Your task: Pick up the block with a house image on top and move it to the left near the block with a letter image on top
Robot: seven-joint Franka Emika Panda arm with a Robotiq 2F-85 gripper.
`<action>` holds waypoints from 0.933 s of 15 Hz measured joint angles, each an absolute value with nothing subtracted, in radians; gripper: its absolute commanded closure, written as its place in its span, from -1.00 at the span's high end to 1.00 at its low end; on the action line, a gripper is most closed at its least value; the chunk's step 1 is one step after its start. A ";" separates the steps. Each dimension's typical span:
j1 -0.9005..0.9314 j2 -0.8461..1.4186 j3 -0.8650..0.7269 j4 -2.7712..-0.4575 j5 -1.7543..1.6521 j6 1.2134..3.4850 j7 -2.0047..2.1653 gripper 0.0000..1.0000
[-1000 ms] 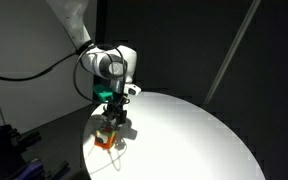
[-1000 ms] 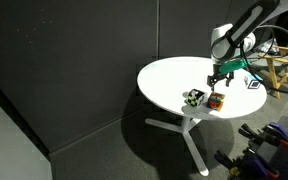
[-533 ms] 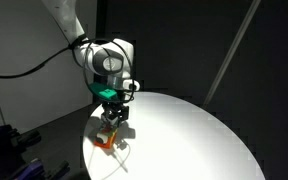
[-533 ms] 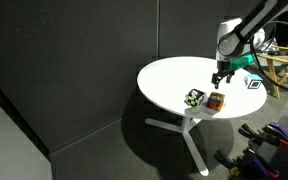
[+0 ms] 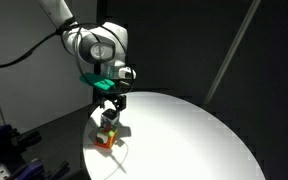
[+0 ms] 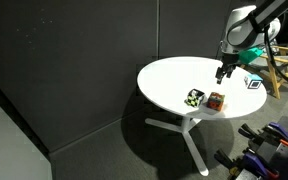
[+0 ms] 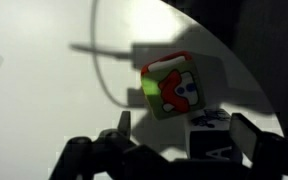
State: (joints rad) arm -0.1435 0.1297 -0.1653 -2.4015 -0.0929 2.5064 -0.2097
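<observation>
The block with a house image on top [image 7: 172, 88] lies on the white round table [image 6: 169, 80]; its top shows red, green and white patches. It shows with orange sides in both exterior views [image 5: 104, 141] [image 6: 215, 101]. The block with a letter image on top [image 7: 216, 135] sits right beside it, whitish on top with dark sides, and also shows in both exterior views [image 5: 109, 122] [image 6: 194, 97]. My gripper [image 7: 184, 138] is open and empty. It hangs above the two blocks in both exterior views [image 5: 112, 103] [image 6: 224, 72], touching neither.
Both blocks sit near the table's edge [image 5: 89, 150]. Another small white and blue cube [image 6: 252, 83] lies farther along the table. A wooden frame [image 6: 279, 65] stands beside the table. Dark walls surround it.
My gripper has lifted up and away from the house block, which stays on the table beside the letter block. The blocks have not moved.
</observation>
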 measured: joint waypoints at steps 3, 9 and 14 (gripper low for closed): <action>-0.148 0.046 -0.158 -2.447 0.005 2.500 -0.318 1.00; -0.145 -0.060 -0.156 -2.492 0.102 2.454 -0.427 1.00; -0.143 -0.072 -0.156 -2.500 0.102 2.448 -0.430 1.00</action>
